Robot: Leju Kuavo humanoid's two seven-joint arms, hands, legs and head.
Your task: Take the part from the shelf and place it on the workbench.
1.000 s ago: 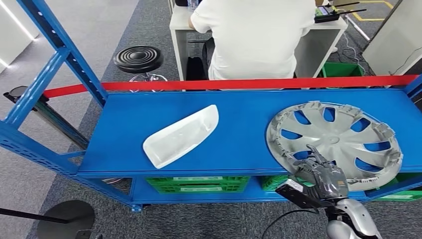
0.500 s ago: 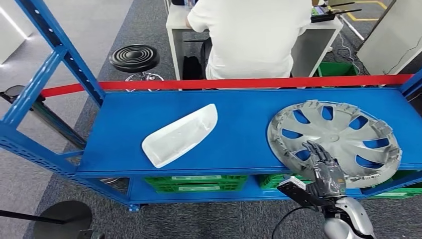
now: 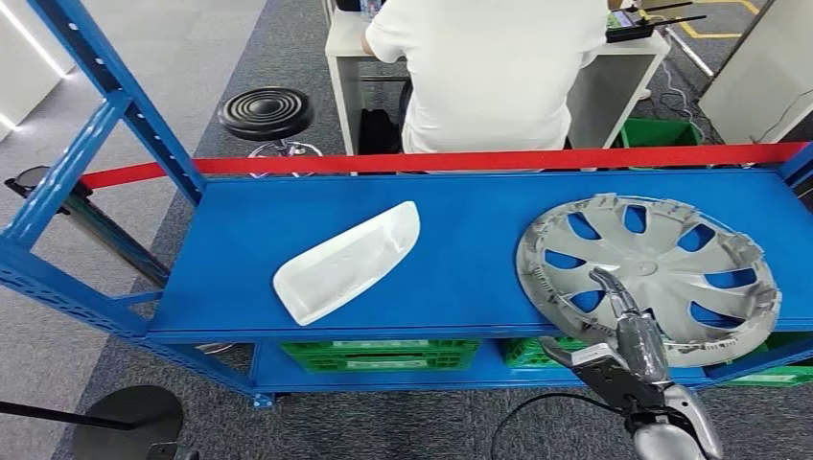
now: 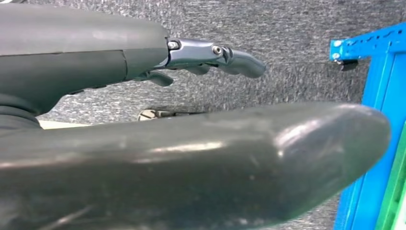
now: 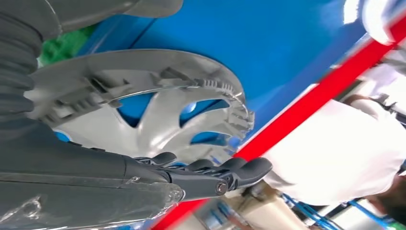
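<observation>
A silver hubcap [image 3: 652, 270] lies on the right end of the blue shelf [image 3: 470, 240], its front rim overhanging the edge. A white curved plastic part [image 3: 347, 261] lies at the shelf's left-middle. My right hand [image 3: 628, 337] is at the hubcap's near rim with nothing in it. Its fingers stretch over the rim and the thumb sticks out to the left below the shelf edge. In the right wrist view the hubcap [image 5: 158, 115] sits just beyond the fingers [image 5: 215, 172]. My left hand [image 4: 86, 57] hangs over grey carpet with fingers apart, holding nothing.
A red bar [image 3: 460, 161] runs along the shelf's back. Blue uprights [image 3: 105, 96] stand at the left. Green crates [image 3: 379, 353] sit on the lower level. Behind the shelf a person in a white shirt [image 3: 489, 67] sits at a white desk, beside a black stool [image 3: 267, 113].
My right hand has turned and stretched its fingers further over the hubcap's near rim, with the thumb swung out to the left. The hubcap and the white part have not moved.
</observation>
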